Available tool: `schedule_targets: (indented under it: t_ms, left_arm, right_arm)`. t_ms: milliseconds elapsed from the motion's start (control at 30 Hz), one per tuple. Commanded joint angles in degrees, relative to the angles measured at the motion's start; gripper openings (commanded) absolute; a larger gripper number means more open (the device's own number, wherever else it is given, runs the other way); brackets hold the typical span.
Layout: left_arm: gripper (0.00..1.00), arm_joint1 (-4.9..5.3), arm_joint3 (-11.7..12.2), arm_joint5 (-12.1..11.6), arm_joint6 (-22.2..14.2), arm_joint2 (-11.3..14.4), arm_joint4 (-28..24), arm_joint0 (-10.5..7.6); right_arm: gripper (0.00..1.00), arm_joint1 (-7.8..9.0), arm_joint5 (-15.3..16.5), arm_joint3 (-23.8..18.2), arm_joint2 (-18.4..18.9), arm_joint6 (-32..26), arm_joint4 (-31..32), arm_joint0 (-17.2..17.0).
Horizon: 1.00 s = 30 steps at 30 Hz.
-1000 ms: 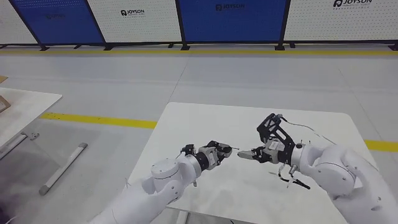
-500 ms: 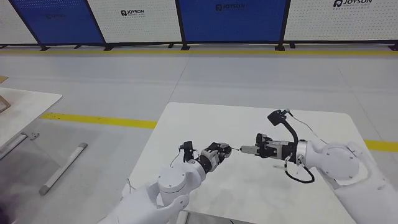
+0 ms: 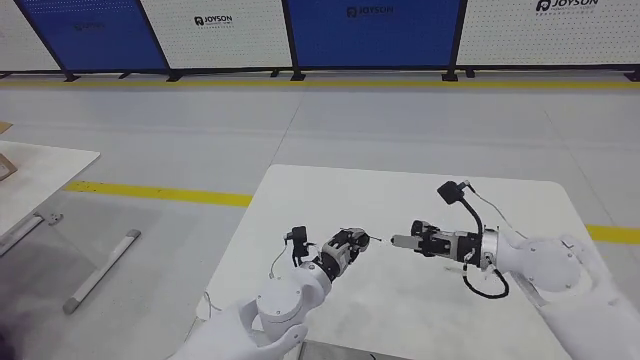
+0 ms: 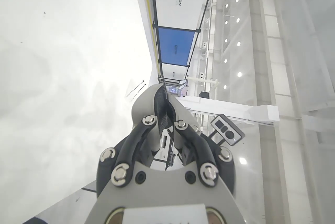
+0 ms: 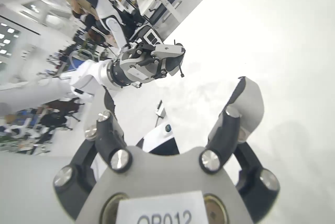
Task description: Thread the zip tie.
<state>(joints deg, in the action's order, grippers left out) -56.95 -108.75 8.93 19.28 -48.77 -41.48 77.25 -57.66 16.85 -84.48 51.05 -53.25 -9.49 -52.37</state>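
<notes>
My left gripper [image 3: 353,243] hovers over the middle of the white table [image 3: 400,190] and is shut on a thin black zip tie [image 3: 366,234]. In the right wrist view the zip tie [image 5: 181,70] sticks out on both sides of the left gripper [image 5: 178,54], its small head at the lower end. The left wrist view has the fingers [image 4: 157,102] pressed together on the black strip. A short gap away, my right gripper [image 3: 400,241] faces the left one. Its fingers [image 5: 248,94] are spread wide with nothing between them.
Two spare black zip ties [image 4: 136,88] lie on the table beyond the left gripper. The table's far edge [image 3: 400,168] borders open floor marked with a yellow line [image 3: 150,192]. Another table [image 3: 40,175] stands at the left.
The right arm's wrist has turned level. Its gripper came close to the zip tie's tip, then drew slightly back to the right. The left gripper shifted a little.
</notes>
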Motion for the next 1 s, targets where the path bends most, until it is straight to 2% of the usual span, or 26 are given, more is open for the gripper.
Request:
schedule_targets:
  t_ms: [0, 233, 333, 700, 800, 967]
  left_arm:
    - [0.0, -0.29, -0.4, -0.4, 0.6, 0.4, 1.5, 0.2]
    - [0.0, -1.22, -1.4, -0.4, 1.9, 1.1, 4.9, 0.13]
    - [0.0, -1.64, -1.2, -0.3, 3.4, 1.5, 7.8, 0.1]
    - [0.0, -1.65, -1.1, -0.3, 3.3, 1.5, 7.9, 0.12]
    - [0.0, -1.96, -0.6, -0.8, 3.0, 1.7, 9.0, 0.49]
    - [0.0, -2.47, -0.3, -1.2, 4.8, 2.3, 11.4, 0.9]
  right_arm:
    - [1.0, -0.42, 0.2, 2.7, -0.5, -1.5, -4.0, 0.3]
    - [1.0, -2.93, 2.4, 11.9, -4.3, -4.9, -14.7, 2.0]
    - [1.0, -4.38, 0.7, 16.1, -6.5, -6.7, -18.8, 3.4]
    - [1.0, -4.55, 0.1, 16.5, -6.7, -6.4, -19.6, 3.3]
    - [1.0, -4.85, -2.2, 16.6, -6.2, -6.5, -22.4, 2.9]
    - [1.0, -5.53, -2.9, 17.4, -6.7, -6.7, -24.1, 3.0]
